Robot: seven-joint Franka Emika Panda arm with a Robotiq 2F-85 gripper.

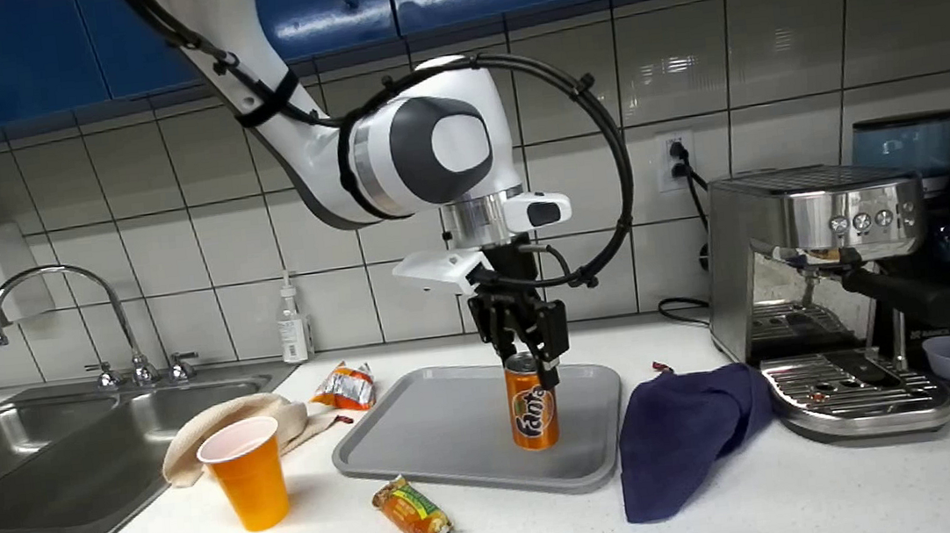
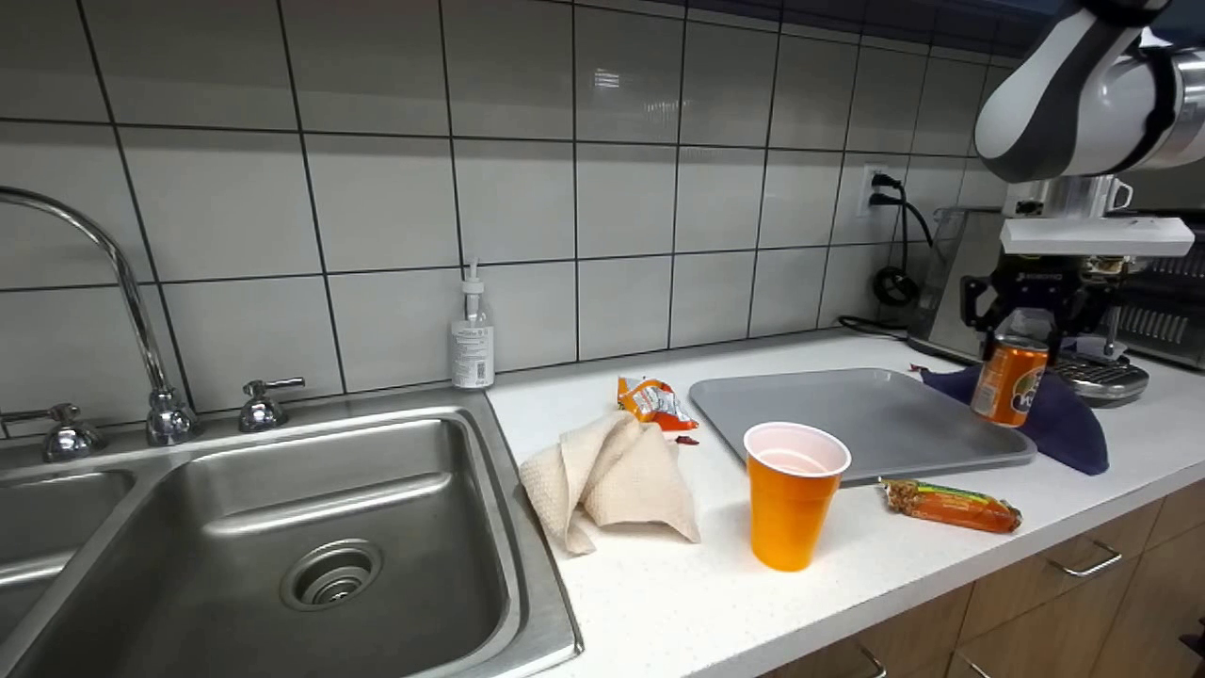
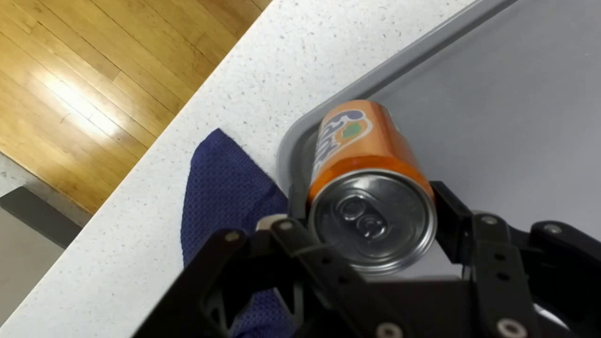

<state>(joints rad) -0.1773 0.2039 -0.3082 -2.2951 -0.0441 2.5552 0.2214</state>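
An orange Fanta can is between the jaws of my gripper, near the right end of a grey tray. In the wrist view, the dark fingers press on opposite sides of the can just below its silver lid, so the gripper is shut on it. The can leans slightly in an exterior view. Whether its base touches the tray I cannot tell. Beside that corner of the tray lies a crumpled navy cloth, partly hidden behind the left finger.
An orange cup and a wrapped snack bar stand and lie before the tray. Left are a snack bag, a beige cloth and the sink. An espresso machine stands right; the counter's front edge is near.
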